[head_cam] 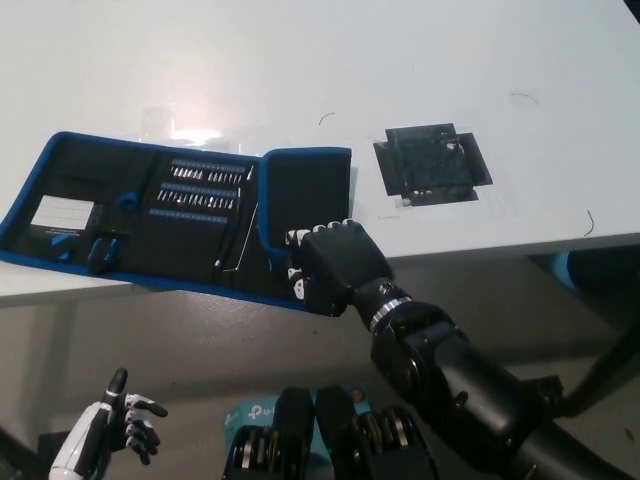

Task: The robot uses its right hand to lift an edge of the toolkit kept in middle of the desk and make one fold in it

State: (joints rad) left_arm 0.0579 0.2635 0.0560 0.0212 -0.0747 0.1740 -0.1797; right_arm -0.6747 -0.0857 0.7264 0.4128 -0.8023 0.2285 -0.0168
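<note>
Toolkit [160, 215] is lying open on the white desk [420, 70], close to the near edge and toward the left side. Its long way is running along that near edge, from left to right. The near right corner is hanging a little over the edge. The right flap [305, 195] is standing out as a plain black panel with a blue rim, and the rows of small bits [205, 185] are sitting in the middle part.

The black right hand [335, 268] is resting on the near right corner of the kit, right at the desk edge. Its fingers [298, 262] are curling onto the flap's lower part and touching it. I cannot tell if they are really pinching the cloth or just lying on it.

The kit is stretching away to the left of this hand, so I think the fold has to swing the flap up and over to the left.

The white left hand [112, 430] is hanging low below the desk, far from the kit, with its fingers apart and holding nothing.

A dark taped patch [432, 163] is sitting on the desk to the right of the kit.
</note>
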